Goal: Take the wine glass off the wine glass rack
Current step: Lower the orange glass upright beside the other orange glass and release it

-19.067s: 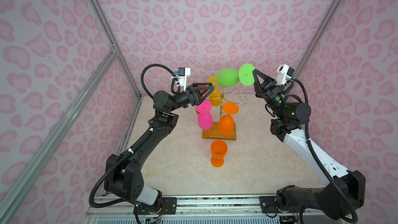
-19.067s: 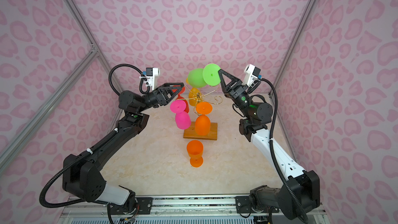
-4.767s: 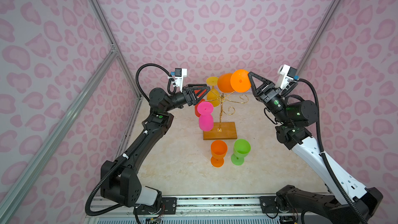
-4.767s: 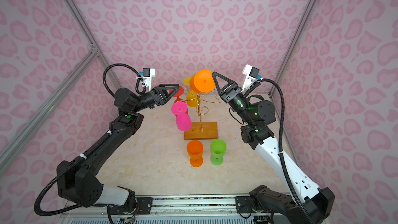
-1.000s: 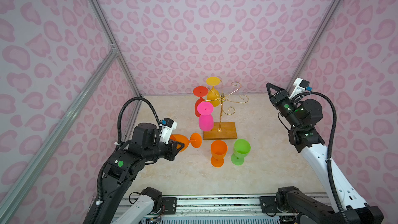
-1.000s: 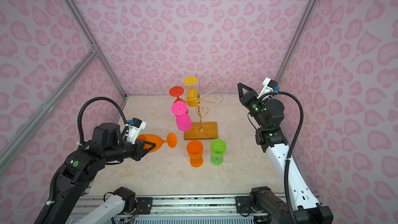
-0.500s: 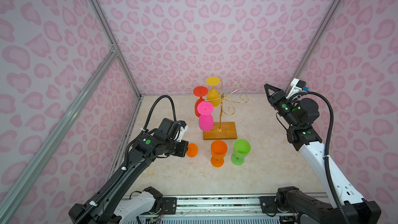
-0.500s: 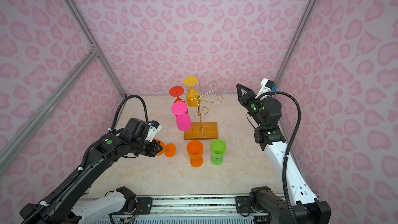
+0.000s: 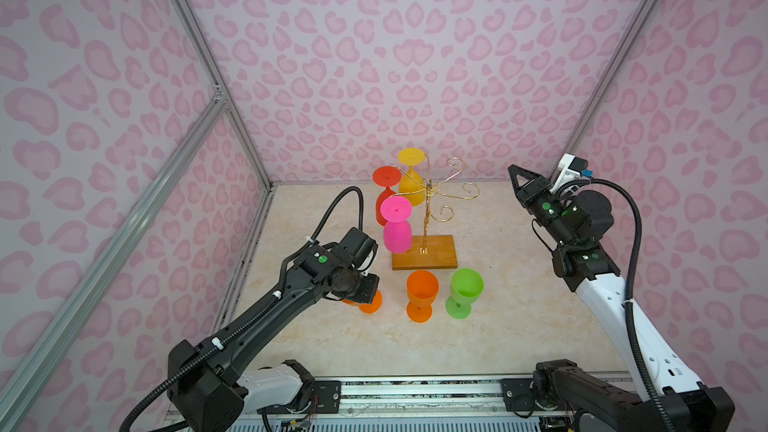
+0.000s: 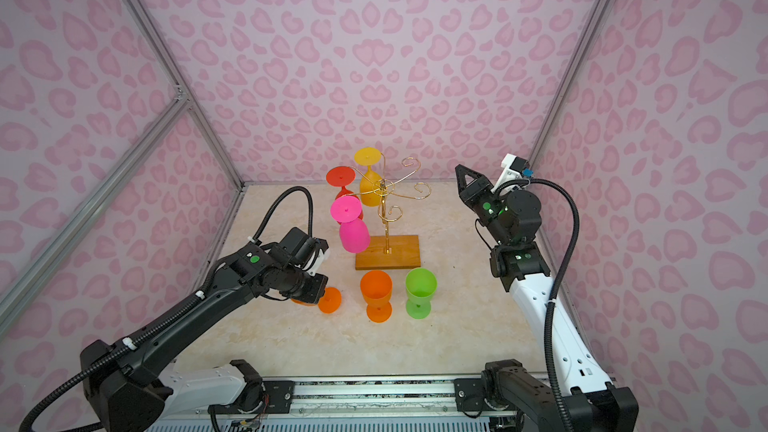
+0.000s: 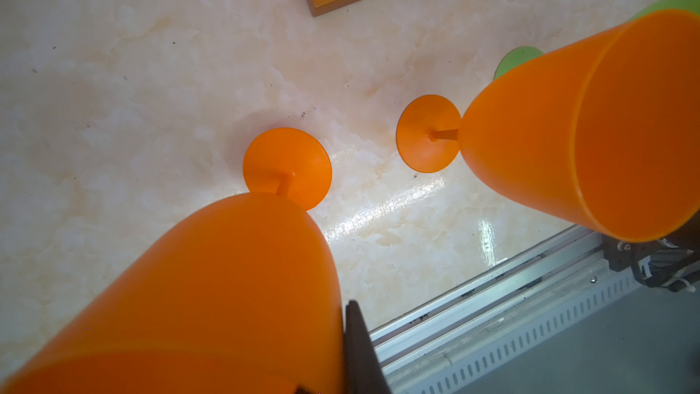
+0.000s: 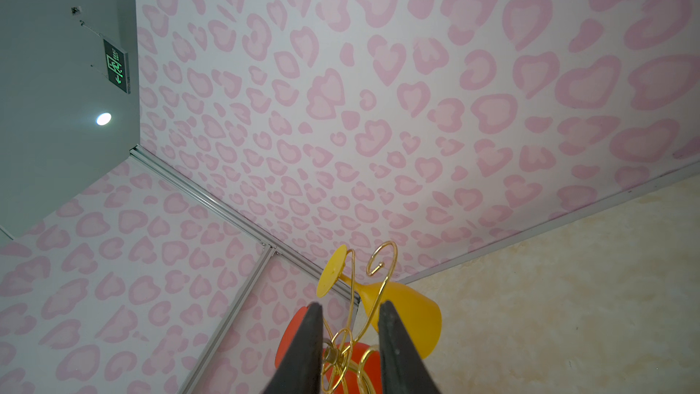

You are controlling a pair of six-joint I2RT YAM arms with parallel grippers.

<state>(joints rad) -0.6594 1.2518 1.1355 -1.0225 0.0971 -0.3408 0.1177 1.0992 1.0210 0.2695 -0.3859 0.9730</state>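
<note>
Left jaws hold tilted orange glass (image 11: 212,278); release now and you'll tip it. Right jaws narrow, empty.

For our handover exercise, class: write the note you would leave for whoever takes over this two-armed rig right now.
Grippers: left gripper has its jaws shut on the held orange glass, foot low by the table; contact unclear. The right gripper is open, empty, raised, facing the rack.
Done: standing orange glass and green glass upright on the table near the rack's base.
To do: release the held one; red glass, yellow glass and pink glass hang upside down on the rack.
</note>
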